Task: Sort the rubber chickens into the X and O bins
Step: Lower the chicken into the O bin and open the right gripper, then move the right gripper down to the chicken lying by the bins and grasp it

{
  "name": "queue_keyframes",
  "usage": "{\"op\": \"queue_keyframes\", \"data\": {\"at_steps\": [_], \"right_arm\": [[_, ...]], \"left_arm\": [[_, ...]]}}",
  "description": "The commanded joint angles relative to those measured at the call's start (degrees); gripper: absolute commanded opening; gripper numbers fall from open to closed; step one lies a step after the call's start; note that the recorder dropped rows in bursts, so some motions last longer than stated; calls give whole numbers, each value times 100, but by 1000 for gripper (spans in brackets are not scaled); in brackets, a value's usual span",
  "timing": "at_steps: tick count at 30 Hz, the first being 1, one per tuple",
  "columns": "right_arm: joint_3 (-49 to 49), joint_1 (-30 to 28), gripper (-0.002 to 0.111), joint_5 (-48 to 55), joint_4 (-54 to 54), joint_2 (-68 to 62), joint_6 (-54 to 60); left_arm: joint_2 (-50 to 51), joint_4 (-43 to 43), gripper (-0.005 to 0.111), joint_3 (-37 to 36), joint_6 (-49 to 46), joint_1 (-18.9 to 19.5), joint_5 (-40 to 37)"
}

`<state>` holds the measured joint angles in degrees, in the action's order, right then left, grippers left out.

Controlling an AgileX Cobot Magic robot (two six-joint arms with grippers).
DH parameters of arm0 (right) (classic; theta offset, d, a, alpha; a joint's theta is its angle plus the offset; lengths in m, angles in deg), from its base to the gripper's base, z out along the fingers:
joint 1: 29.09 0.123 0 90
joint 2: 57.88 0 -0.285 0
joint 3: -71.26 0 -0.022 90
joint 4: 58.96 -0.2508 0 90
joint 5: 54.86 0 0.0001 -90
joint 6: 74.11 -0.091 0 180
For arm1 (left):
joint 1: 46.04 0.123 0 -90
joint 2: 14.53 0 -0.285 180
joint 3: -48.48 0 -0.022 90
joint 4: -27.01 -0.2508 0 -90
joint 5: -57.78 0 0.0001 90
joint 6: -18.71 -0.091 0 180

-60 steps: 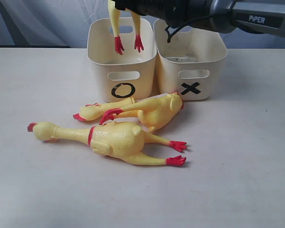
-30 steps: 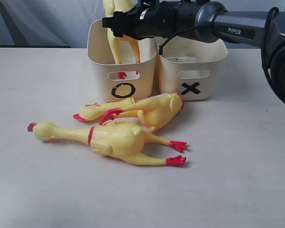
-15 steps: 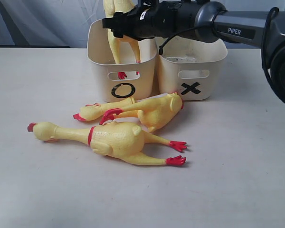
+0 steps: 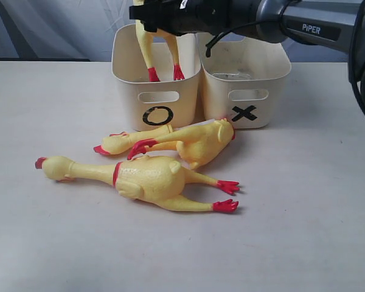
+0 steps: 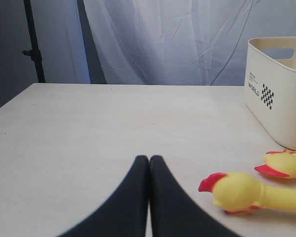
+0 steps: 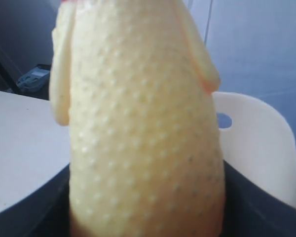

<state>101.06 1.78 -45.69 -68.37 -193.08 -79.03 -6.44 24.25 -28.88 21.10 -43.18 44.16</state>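
My right gripper (image 4: 147, 13) reaches in from the right at the top of the exterior view and is shut on a rubber chicken (image 4: 147, 42). The chicken's legs hang into the O bin (image 4: 157, 97), its red feet below the rim. In the right wrist view the chicken's dimpled body (image 6: 143, 123) fills the gap between the dark fingers (image 6: 37, 212). The X bin (image 4: 244, 91) stands right of the O bin. A large chicken (image 4: 149, 179) lies nearest on the table. Two more lie behind it, one (image 4: 198, 143) partly over a smaller one (image 4: 131, 141). My left gripper (image 5: 149, 160) is shut and empty, well above the table beside a chicken's head (image 5: 237, 192).
The right arm (image 4: 304, 24) spans above the X bin. Something grey lies inside the X bin (image 4: 231, 76). A dark stand (image 5: 32, 49) rises past the table's edge in the left wrist view. A pale curtain hangs behind the table.
The held chicken went down into the O bin, then came up a little; its feet now hang higher inside. The chickens on the table have not moved.
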Motion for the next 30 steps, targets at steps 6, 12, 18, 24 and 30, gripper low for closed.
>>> {"op": "queue_keyframes", "data": {"at_steps": [6, 12, 18, 24, 30], "right_arm": [[77, -89, 77, 151, 168, 196, 34], [77, -63, 78, 197, 168, 283, 34], [77, -51, 78, 300, 168, 432, 34], [77, -51, 78, 867, 560, 816, 34], [77, -51, 65, 1758, 1381, 1373, 34]], "left_arm": [[-30, 14, 0, 14, 21, -10, 40], [-30, 14, 0, 14, 21, -10, 40], [-30, 14, 0, 14, 21, -10, 40], [-30, 14, 0, 14, 21, -10, 40], [-30, 14, 0, 14, 21, -10, 40]]}}
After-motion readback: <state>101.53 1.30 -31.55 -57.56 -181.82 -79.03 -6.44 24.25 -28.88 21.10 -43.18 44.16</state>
